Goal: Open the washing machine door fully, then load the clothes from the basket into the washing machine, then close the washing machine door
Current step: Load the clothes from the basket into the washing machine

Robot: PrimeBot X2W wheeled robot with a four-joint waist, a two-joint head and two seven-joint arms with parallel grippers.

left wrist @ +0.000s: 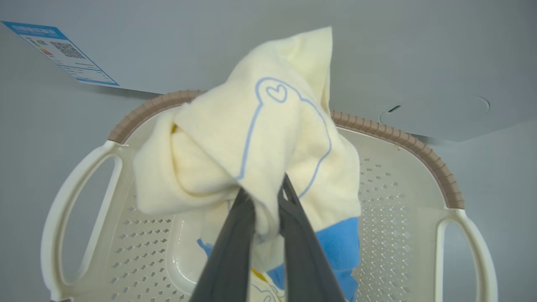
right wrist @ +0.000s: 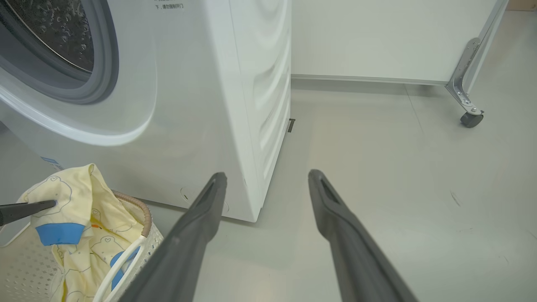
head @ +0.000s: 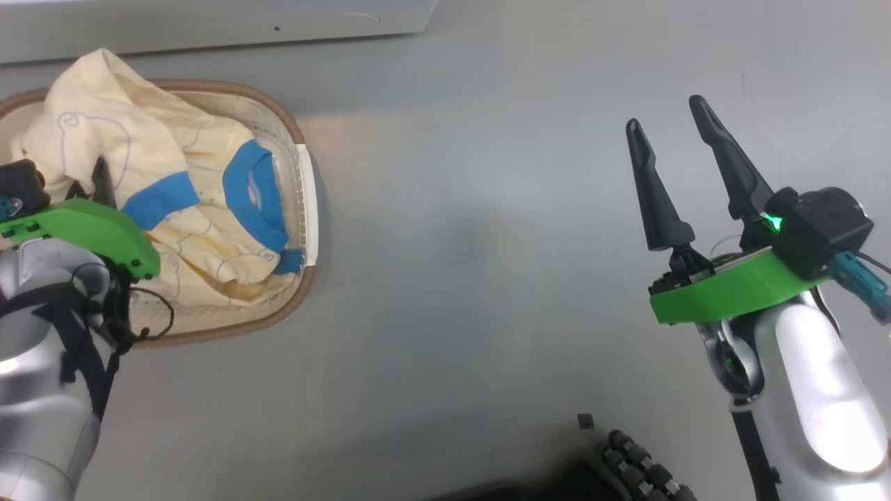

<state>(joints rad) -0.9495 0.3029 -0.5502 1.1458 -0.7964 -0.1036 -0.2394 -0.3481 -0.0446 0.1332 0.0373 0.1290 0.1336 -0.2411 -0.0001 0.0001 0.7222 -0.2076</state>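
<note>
Left gripper (left wrist: 265, 195) clenched on soft cream-yellow blue-banded garment (left wrist: 268, 134), bunched above cream-white perforated plastic basket (left wrist: 377, 176); right gripper (head: 665, 115) released, empty.

Clothes (left wrist: 268, 138), centre of left wrist frame: soft cream-yellow cloth, fleecy matt nap; blue bands same matt fabric.
Basket (left wrist: 390, 184): cream plastic, smooth, faint sheen, perforated walls; rim (left wrist: 402, 136) brown, ribbed, matt; handles (left wrist: 52, 247) smooth white plastic.
Washing machine (right wrist: 188, 105), upper left of right wrist frame: white panels, smooth, glossy; gasket (right wrist: 107, 63) grey matt rubber; drum (right wrist: 54, 25) dimpled steel.
Label (left wrist: 63, 52): printed sticker, smooth.
Right gripper (right wrist: 267, 178) fingers (right wrist: 335, 218): dark matt plastic.
Green mount (head: 731, 289): matt plastic.
Forearm (head: 821, 390): shiny silver shell.
Floor (head: 487, 243): grey, smooth, dull sheen.
</note>
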